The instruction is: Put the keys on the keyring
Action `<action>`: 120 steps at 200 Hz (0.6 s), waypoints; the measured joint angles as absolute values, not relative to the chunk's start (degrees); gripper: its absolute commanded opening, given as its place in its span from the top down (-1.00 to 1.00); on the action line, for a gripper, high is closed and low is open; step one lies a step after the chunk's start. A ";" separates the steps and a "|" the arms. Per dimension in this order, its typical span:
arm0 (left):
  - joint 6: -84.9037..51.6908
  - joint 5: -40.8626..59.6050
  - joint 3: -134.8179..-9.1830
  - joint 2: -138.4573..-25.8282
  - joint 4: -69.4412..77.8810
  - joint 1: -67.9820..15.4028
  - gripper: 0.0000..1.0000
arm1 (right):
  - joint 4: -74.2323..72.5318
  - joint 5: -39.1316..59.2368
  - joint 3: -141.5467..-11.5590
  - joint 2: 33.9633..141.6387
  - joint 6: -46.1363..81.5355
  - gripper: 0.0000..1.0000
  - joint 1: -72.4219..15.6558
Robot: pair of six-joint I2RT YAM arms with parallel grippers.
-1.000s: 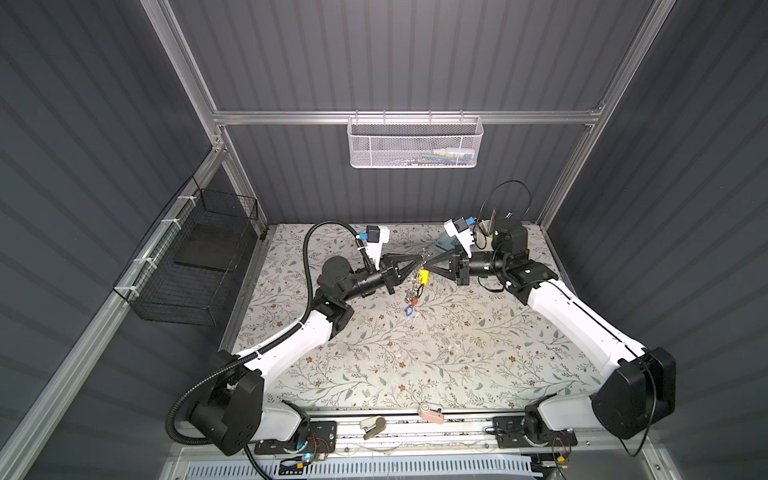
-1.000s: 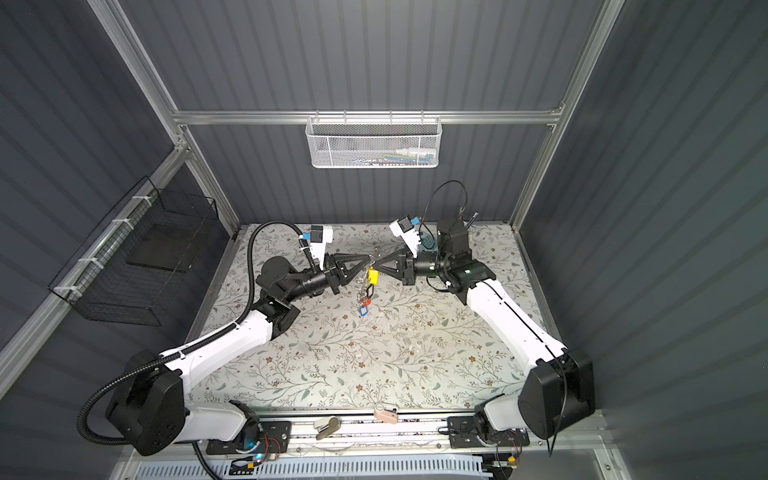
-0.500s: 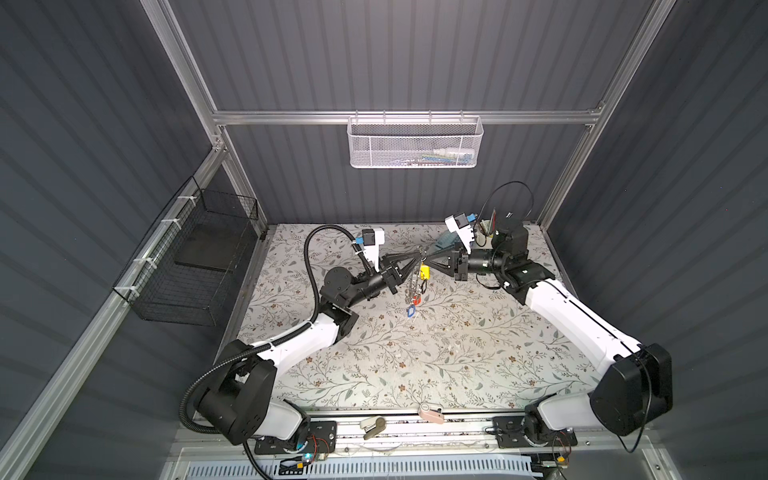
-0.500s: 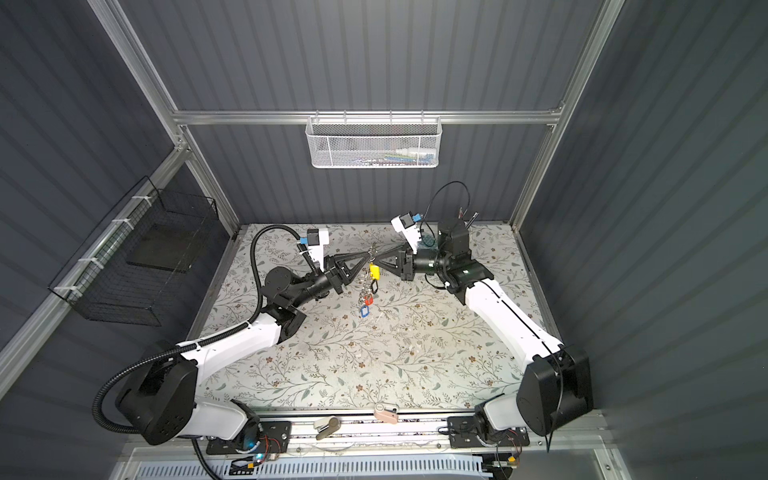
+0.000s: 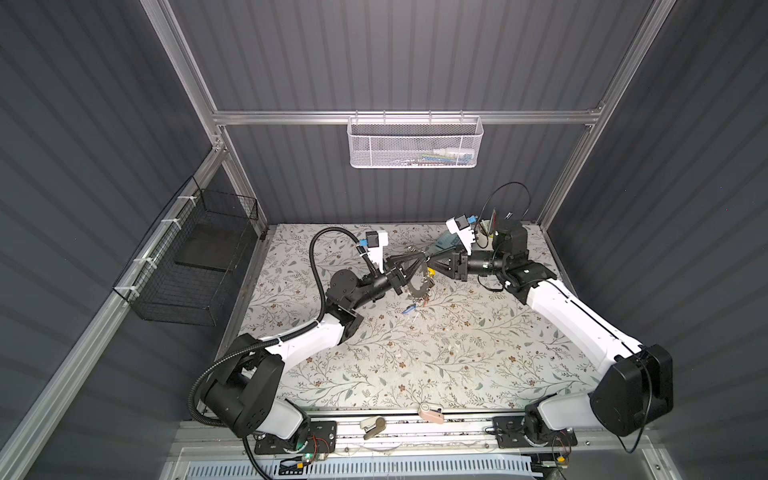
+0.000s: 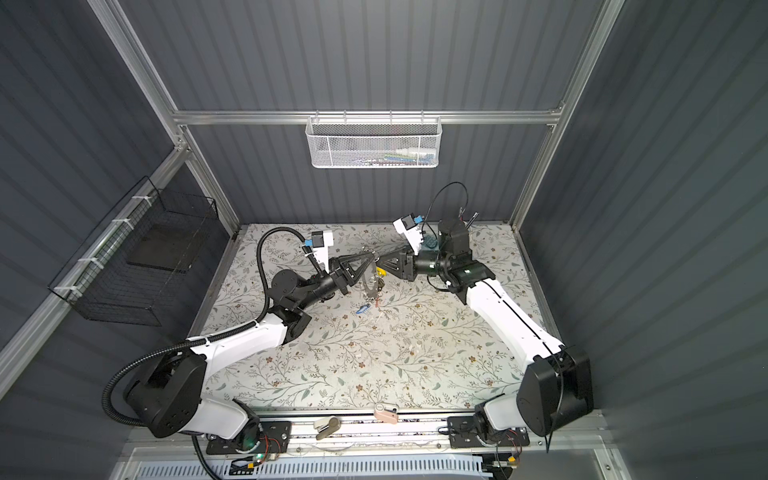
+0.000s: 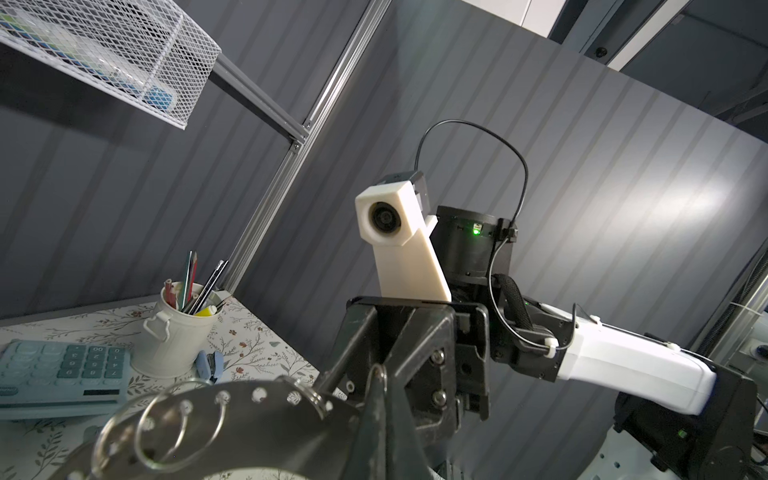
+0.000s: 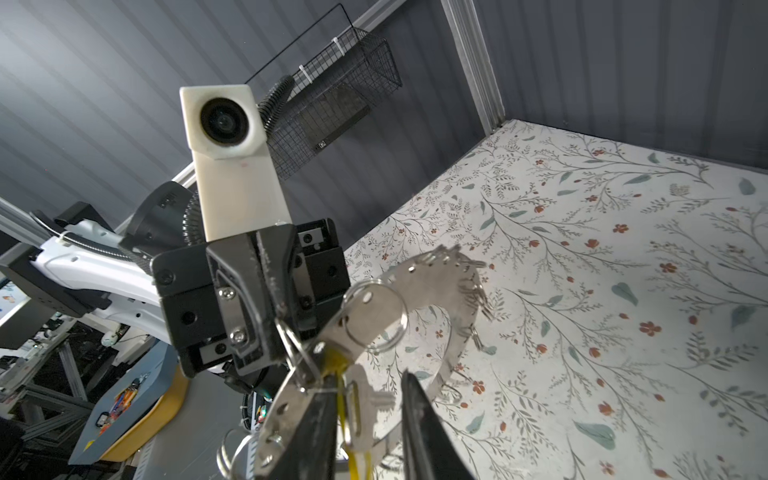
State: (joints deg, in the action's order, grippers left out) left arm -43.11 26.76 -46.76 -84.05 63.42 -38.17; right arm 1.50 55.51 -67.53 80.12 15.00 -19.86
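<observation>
left gripper (image 5: 422, 261) clamps the keyring (image 8: 419, 270) – right gripper (image 8: 368, 399) stands slightly parted around the yellow-tagged key (image 8: 360, 395).

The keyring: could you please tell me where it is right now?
In both top views the keyring hangs above the far middle of the table, gripped by the left pincer, with the right pincer just to its right.
</observation>
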 measured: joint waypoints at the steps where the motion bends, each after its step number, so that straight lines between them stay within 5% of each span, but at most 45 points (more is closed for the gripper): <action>1: -43.09 26.76 -46.74 -83.99 63.29 -38.22 1.00 | 1.58 55.48 -67.51 80.07 14.92 0.35 -19.81; 120: -42.02 31.77 -46.74 -83.90 58.89 -39.35 1.00 | 2.26 54.52 -65.12 70.67 14.98 0.13 -15.51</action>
